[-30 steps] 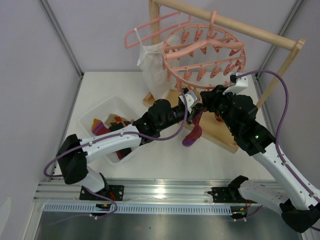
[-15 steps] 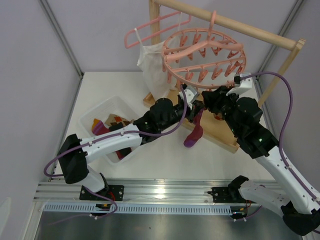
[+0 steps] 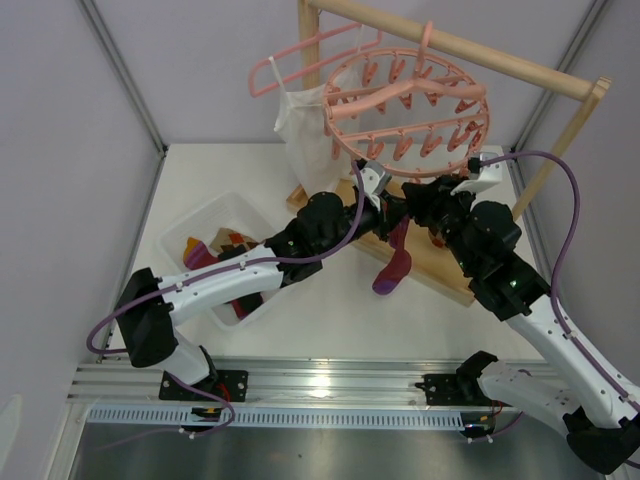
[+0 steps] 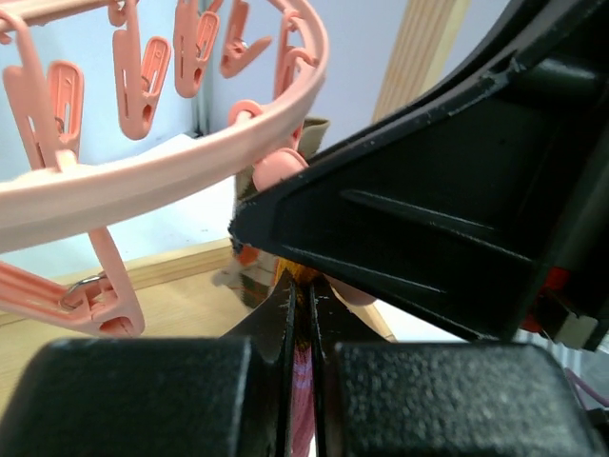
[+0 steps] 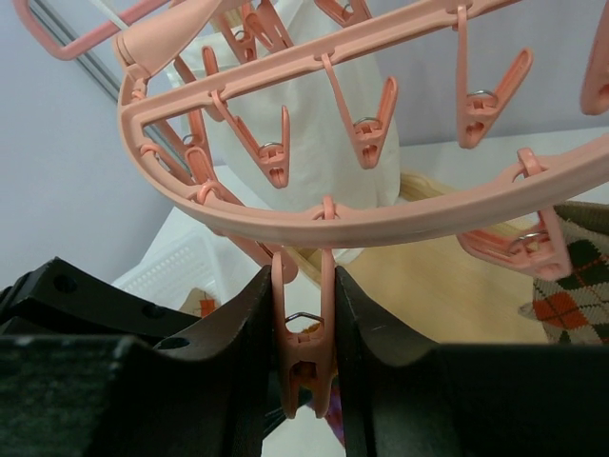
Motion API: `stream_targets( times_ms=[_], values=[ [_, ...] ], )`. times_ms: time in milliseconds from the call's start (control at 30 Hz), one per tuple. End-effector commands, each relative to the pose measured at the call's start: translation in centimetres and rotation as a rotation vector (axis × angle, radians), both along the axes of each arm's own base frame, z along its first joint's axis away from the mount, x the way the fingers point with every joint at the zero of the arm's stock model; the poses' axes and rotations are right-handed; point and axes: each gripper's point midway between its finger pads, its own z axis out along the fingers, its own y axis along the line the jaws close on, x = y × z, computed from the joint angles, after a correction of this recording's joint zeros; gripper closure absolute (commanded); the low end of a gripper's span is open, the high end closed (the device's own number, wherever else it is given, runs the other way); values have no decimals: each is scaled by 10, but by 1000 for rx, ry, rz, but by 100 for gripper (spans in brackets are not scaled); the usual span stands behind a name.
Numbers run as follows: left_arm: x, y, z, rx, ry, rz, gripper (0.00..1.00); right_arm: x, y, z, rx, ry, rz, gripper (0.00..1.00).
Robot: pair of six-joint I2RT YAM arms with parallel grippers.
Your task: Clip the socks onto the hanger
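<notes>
The round pink hanger (image 3: pixel 405 105) hangs from the wooden rail, and its ring (image 5: pixel 381 224) crosses the right wrist view. My left gripper (image 3: pixel 384 213) is shut on the top of a maroon-purple sock (image 3: pixel 392 262), which dangles below it. In the left wrist view the sock's fabric (image 4: pixel 304 390) shows between the closed fingers of the left gripper (image 4: pixel 303 290). My right gripper (image 3: pixel 415 205) faces it closely, and in its own view the right gripper (image 5: pixel 303 286) is shut on a pink clip (image 5: pixel 304 357) under the rim, squeezing it. An argyle sock (image 5: pixel 571 276) hangs from a clip at the right.
A white basket (image 3: pixel 195 235) with more socks sits at the left. A white camisole (image 3: pixel 300 130) on a thin pink coat hanger (image 3: pixel 300 55) hangs behind. The wooden rail (image 3: pixel 500 58) and the stand's wooden base (image 3: pixel 445 270) lie under and behind the grippers.
Both grippers have risen slightly toward the hanger's near rim, taking the sock with them. The hanger ring has swung a little.
</notes>
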Motion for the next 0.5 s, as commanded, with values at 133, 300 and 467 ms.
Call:
stream_targets(
  times_ms=[133, 300, 467],
  values=[
    [-18, -1, 2, -73, 22, -72, 99, -1, -7, 21, 54, -67, -34, 100],
    [-22, 3, -14, -64, 78, -70, 99, -2, -7, 18, 39, -85, -29, 100],
    [-35, 8, -1, -118, 114, -114, 99, 0, -4, 11, 37, -96, -21, 100]
  ],
)
